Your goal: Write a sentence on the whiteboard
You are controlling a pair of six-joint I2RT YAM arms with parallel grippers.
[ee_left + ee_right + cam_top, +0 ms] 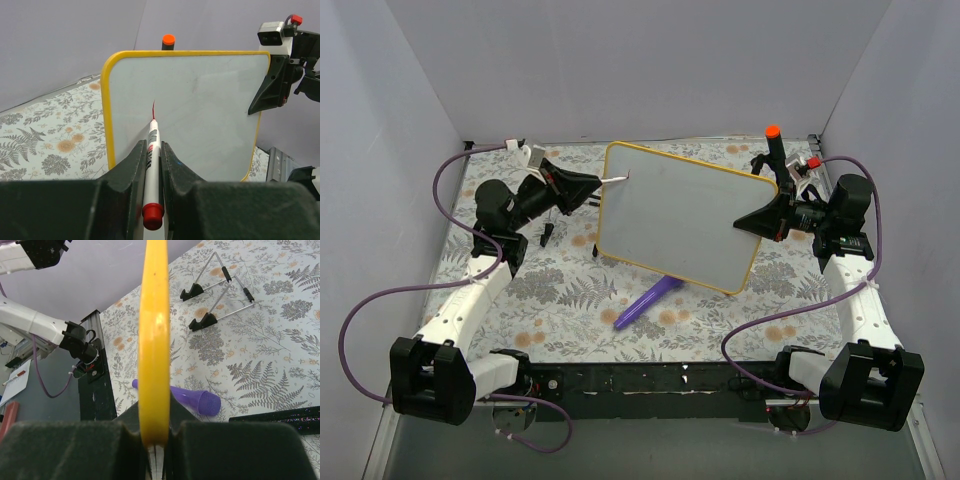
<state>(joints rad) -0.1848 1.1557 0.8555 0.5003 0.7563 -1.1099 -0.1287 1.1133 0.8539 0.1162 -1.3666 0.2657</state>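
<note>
The whiteboard (680,215) with its yellow frame is held tilted above the table. My right gripper (757,222) is shut on its right edge; in the right wrist view the yellow frame (154,340) runs edge-on between the jaws of that gripper (155,412). My left gripper (152,145) is shut on a white marker (151,165) with a red end plug. The marker's tip touches the whiteboard (200,110) near its left side. Of the sentence, only one short red stroke (153,107) shows, just above the tip.
A purple cone-shaped object (648,303) lies on the floral table cover under the board's near edge. A wire stand with black feet (215,295) sits on the cover beneath the board. A black post with an orange cap (772,140) stands at the back right. Grey walls enclose the table.
</note>
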